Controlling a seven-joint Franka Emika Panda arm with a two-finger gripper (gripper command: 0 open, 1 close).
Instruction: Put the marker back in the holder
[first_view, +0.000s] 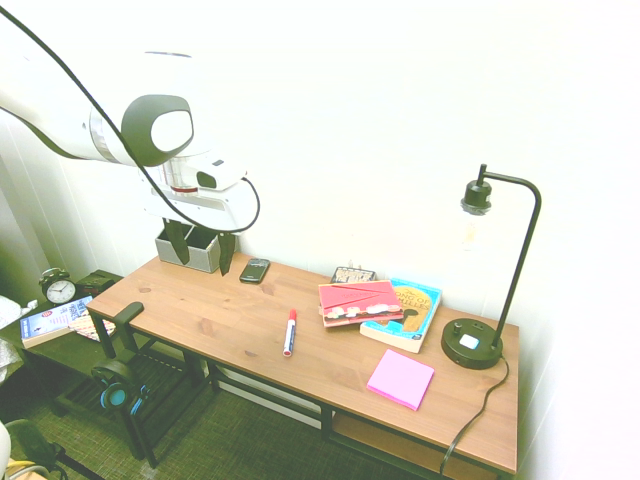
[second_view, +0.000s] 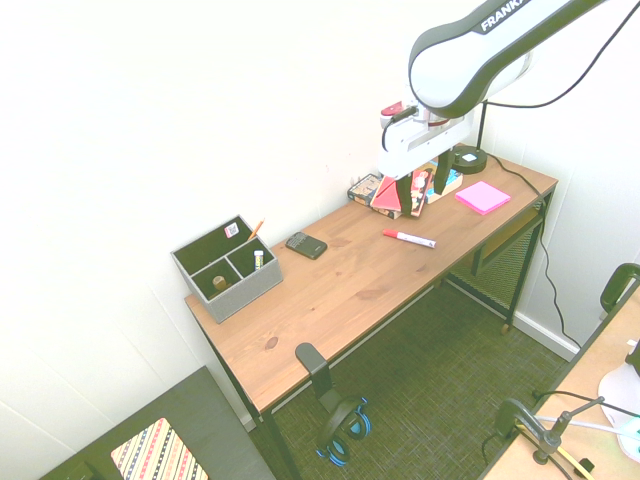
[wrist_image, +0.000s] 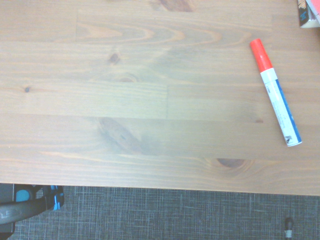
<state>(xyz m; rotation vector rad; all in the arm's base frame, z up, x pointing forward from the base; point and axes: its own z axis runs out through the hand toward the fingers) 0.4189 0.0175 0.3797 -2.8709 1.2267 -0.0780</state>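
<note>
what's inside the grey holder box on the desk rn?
The small grey box-shaped holder has three dark compartments. One holds a small white upright item, one a round object, the back one an orange pencil. Compartment floors are mostly shadowed. The red-capped white marker isn't inside.

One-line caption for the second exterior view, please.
Open-jawed gripper hangs above the wooden desk, the red-capped marker lying flat between phone and pink notepad, the grey holder at the far end.

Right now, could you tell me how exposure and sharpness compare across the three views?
First exterior view: wall and arm blown out, the lamp dark against it. Second exterior view: wall overexposed, the desk clear. Wrist view: evenly lit, the marker sharp, its print unreadable.
</note>
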